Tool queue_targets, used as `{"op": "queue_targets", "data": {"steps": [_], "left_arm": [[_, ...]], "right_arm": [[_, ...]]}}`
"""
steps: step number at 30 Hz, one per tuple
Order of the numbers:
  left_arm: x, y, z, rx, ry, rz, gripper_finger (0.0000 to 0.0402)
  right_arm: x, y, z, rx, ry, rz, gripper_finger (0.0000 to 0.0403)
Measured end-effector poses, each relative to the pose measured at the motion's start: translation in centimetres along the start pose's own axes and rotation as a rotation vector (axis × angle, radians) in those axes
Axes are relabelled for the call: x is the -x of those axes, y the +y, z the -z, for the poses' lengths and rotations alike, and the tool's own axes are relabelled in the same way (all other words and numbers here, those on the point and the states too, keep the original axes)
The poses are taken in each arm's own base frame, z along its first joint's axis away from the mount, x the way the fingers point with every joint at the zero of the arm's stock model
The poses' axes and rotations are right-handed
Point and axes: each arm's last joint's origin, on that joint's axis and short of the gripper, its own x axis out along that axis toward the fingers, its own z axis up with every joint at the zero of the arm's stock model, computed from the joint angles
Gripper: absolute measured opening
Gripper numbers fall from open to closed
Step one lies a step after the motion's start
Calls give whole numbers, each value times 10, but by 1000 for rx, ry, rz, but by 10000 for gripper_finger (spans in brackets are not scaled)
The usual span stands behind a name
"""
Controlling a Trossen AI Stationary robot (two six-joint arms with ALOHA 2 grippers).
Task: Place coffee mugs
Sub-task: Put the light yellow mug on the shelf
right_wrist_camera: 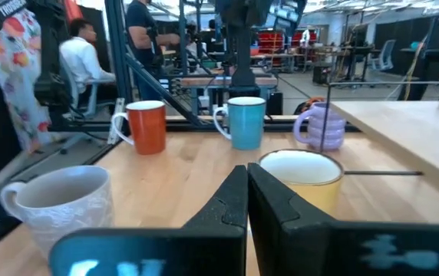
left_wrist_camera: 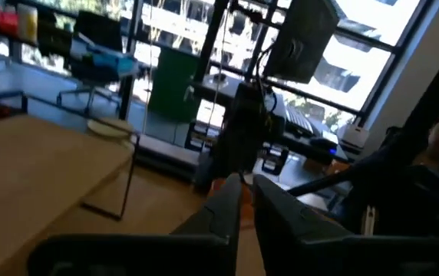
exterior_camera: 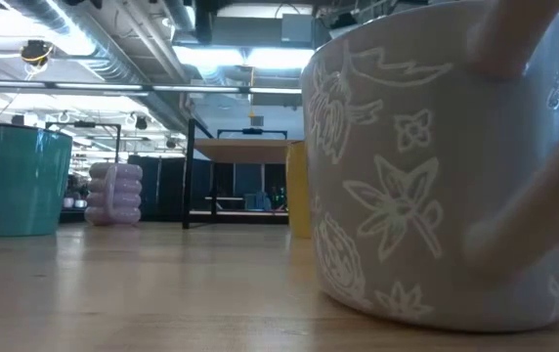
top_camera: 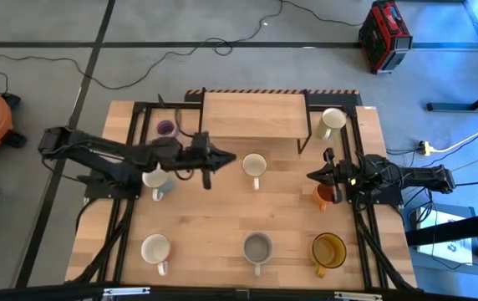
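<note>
Several coffee mugs stand upright on their bases on the wooden table: lilac (top_camera: 165, 128) far left, blue (top_camera: 155, 180), yellow with a white inside (top_camera: 254, 165) in the middle, cream (top_camera: 333, 119) far right, orange (top_camera: 324, 196), and along the near edge white-rimmed (top_camera: 155, 249), grey (top_camera: 257, 247) and amber (top_camera: 328, 249). My left gripper (top_camera: 232, 158) hangs level above the table between the blue and yellow mugs, pointing right. A narrow gap shows between its fingertips (left_wrist_camera: 248, 184), with nothing in it. My right gripper (top_camera: 309, 176) is shut and empty beside the orange mug, pointing left (right_wrist_camera: 246, 180).
A raised wooden shelf (top_camera: 254, 115) on black legs stands at the table's far middle. A black frame runs along both sides of the table. The grey mug (exterior_camera: 436, 166) fills the low view's right half. One person sits and another stands beyond the table's left side (right_wrist_camera: 81, 61).
</note>
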Motion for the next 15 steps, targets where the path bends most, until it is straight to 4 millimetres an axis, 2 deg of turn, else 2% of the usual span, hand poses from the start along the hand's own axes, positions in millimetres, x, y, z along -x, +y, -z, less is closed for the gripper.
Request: {"op": "queue_targets", "data": {"steps": [9,12,15], "left_arm": [[-24,-11,44,44,176,-40,149],[-30,-14,62,43,220,-72,169],[-36,-16,83,29,285,-81,173]], "right_arm": [[0,0,0,-35,1,-1,0],[0,0,0,-35,0,-1,0],[0,0,0,-35,1,-1,0]]}}
